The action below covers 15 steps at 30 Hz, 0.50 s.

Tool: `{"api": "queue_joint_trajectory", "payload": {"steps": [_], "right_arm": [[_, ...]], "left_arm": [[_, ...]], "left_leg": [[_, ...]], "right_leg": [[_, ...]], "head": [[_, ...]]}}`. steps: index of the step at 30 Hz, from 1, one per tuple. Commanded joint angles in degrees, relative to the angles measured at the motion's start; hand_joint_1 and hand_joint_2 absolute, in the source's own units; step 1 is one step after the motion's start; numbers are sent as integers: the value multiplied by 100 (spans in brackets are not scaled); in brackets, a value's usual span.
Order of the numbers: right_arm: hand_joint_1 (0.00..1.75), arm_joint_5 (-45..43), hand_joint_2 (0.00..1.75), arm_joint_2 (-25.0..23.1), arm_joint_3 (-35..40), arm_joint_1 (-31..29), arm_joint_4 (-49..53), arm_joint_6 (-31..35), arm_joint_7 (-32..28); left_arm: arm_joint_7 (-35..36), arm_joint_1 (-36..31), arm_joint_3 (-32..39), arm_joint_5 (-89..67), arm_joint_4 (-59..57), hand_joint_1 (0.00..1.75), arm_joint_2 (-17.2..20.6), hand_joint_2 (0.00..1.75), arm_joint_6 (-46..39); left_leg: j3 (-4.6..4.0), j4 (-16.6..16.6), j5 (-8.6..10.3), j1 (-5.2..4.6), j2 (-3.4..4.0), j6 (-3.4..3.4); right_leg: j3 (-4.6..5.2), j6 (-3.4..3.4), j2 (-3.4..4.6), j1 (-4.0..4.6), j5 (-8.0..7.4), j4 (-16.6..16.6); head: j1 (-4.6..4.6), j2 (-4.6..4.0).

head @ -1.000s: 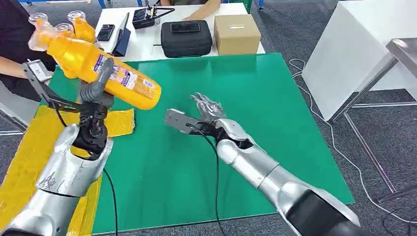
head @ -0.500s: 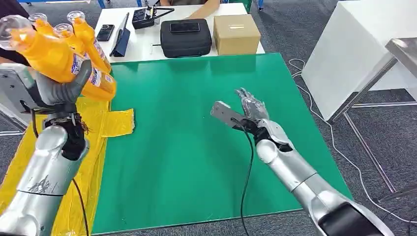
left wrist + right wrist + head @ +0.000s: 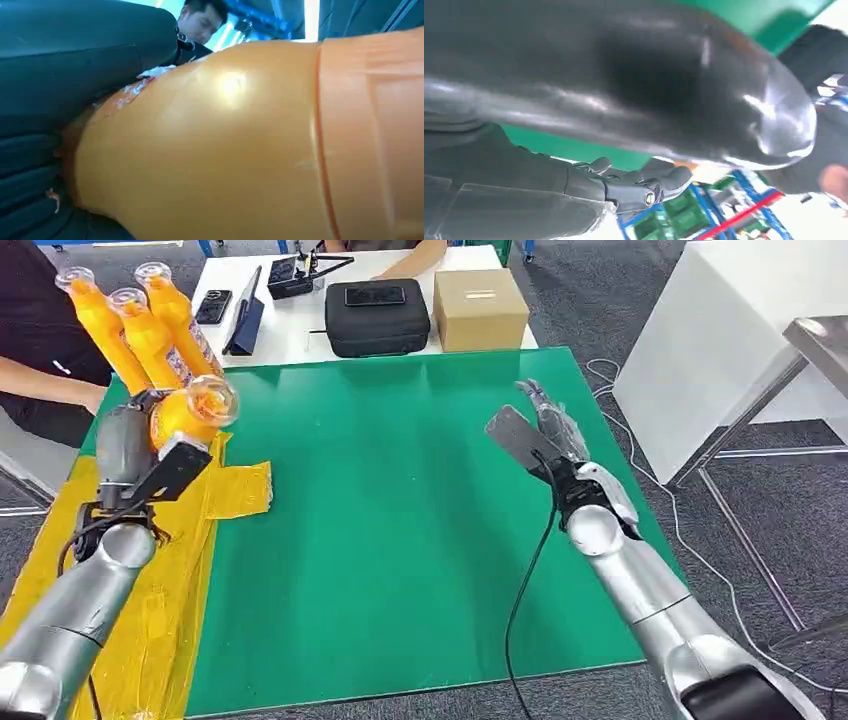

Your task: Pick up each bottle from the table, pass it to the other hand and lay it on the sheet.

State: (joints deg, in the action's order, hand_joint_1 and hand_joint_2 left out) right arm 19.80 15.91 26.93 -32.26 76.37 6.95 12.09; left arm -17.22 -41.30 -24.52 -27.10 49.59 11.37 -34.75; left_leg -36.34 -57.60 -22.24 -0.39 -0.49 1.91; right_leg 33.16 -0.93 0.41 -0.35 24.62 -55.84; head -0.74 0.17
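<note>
4 orange bottles (image 3: 150, 335), 1 box (image 3: 481, 308), 1 black case (image 3: 377, 317).

Orange bottle (image 3: 240, 145) pressed against the dark left hand (image 3: 65, 75) — a person behind (partly hidden).

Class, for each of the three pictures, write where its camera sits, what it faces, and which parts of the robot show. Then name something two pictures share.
Head view: high on the robot, looking forward and down at the green table; both silver arms, the left hand and the right hand show.
Left wrist view: close behind the left hand, facing the orange bottle that it grips.
Right wrist view: behind the right hand, its thick grey thumb across the picture.
Shared: the held bottle shows in the head and left wrist views.
</note>
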Motion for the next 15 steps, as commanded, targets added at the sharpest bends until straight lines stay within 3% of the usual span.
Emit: {"api": "queue_joint_trajectory", "payload": {"steps": [1, 12, 15], "right_arm": [[0, -74, 0, 40, -25, -47, 232, 19, -38], [0, -75, 0, 42, -25, -47, 230, 20, -37], [0, -402, 0, 16, -3, -7, 437, 172, -471]], "left_arm": [[20, -189, -301, -41, -898, 175, 85, 175, 14], [20, -199, -300, -41, -894, 175, 82, 175, 18], [229, -75, -378, -422, -1155, 175, 158, 175, 106]], "left_leg": [[18, 1, -9, 3, -2, -10], [22, -1, -13, 5, 0, -14], [17, 2, -10, 2, 2, -11]], "right_leg": [[-21, 2, -6, 3, 8, 4], [-26, 3, -3, 5, 11, 3], [-20, 3, 1, 2, 8, 3]], "head": [[-4, 2], [-4, 0], [-2, 2]]}}
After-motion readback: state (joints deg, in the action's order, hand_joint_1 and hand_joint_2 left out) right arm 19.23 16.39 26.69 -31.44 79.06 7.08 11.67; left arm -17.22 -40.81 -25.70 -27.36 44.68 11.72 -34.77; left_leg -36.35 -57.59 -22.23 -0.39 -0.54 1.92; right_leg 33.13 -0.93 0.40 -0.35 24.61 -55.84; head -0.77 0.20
